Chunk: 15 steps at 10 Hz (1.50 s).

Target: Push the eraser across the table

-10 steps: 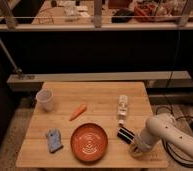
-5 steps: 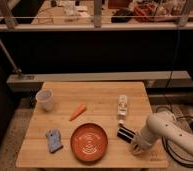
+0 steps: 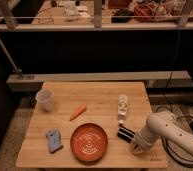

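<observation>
Eraser (image 3: 125, 134) lies on the table (image 3: 97, 95) near its right front edge, just right of the orange plate (image 3: 89, 142). Beside it, the gripper (image 3: 136, 146) hangs clenched, grasping nothing.

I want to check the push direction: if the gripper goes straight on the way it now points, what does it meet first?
The gripper, shut at the table's right front part, points left toward the eraser. It would probably meet that first, then the orange plate. Depth is unclear.
</observation>
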### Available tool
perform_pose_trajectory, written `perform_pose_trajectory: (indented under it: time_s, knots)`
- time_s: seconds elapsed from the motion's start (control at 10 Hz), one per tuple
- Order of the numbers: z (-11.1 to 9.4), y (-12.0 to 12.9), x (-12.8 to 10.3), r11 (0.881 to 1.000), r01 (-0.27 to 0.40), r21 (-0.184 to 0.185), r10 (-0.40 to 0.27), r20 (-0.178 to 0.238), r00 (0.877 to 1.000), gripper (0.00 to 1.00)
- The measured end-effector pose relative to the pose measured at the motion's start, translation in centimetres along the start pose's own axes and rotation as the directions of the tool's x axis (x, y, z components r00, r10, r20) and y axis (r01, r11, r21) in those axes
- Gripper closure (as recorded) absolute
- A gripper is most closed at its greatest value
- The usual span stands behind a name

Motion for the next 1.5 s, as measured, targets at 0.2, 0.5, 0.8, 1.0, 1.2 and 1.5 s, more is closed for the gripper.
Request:
perform_pose_trajectory:
  time_s: [0.2,0.5,0.8,1.0,1.2,1.5]
  knots:
    - [-0.1,-0.4,0.6,1.0,0.009,0.002,-0.009,-0.009,1.0,0.98]
    - [-0.2,-0.4,0.6,1.0,0.011,-0.002,-0.011,-0.009,1.0,0.98]
    - [-0.1,-0.9,1.3,1.0,0.023,0.007,-0.023,-0.025,0.999,0.98]
    - [-0.4,-0.9,1.3,1.0,0.025,0.006,-0.025,-0.027,0.999,0.98]
    - [-0.4,-0.8,1.3,1.0,0.028,0.004,-0.028,-0.028,0.999,0.98]
    - [-0.4,-1.3,1.8,0.999,0.042,0.009,-0.041,-0.04,0.998,0.98]
